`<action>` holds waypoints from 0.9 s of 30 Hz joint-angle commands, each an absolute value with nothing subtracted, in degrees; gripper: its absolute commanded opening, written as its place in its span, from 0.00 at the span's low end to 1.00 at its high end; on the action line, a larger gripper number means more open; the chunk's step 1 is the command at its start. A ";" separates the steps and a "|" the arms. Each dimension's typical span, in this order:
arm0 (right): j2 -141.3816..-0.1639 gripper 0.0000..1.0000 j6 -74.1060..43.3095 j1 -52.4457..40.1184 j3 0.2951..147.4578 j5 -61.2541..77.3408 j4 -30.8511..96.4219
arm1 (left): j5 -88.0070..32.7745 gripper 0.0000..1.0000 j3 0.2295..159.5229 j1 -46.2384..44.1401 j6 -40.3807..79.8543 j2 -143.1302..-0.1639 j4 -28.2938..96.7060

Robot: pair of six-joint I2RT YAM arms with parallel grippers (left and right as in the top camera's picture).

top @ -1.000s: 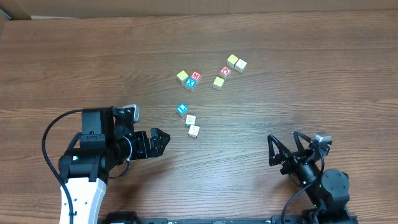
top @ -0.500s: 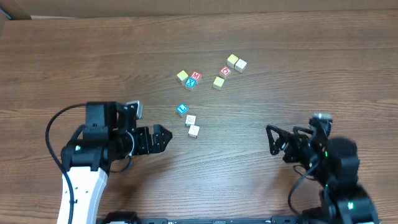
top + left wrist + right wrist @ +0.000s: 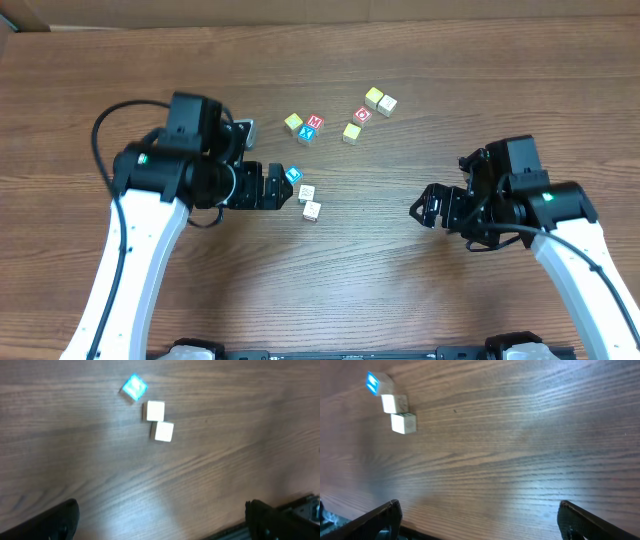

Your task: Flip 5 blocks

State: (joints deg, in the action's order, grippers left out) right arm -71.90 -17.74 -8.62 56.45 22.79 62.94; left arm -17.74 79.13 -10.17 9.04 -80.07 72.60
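The table [image 3: 400,40] is seen from straight above and from afar in the overhead view. Nearer views are given by the wrist cameras, with dark fingertips [image 3: 45,520] kept at the lower corners. The left is aimed steeply down, the right more obliquely across the wood. The blue cube [image 3: 292,175] and two cream cubes [image 3: 307,193] are shared by all three views.

The left arm [image 3: 130,270] and right arm [image 3: 588,282] are long white tubes with chunky black joints. Thin black cables [image 3: 97,135] loop out, and a tiny green light [image 3: 547,196] glows on each.
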 commanded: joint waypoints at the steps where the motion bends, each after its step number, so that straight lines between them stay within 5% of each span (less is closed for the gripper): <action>1: -72.12 1.00 -16.05 -8.51 58.17 22.11 63.92 | -16.53 1.00 83.07 -10.59 10.28 -84.88 75.75; 27: -71.99 1.00 -16.49 -8.51 58.15 23.22 66.32 | -17.37 1.00 83.50 -10.55 -3.90 -91.29 73.54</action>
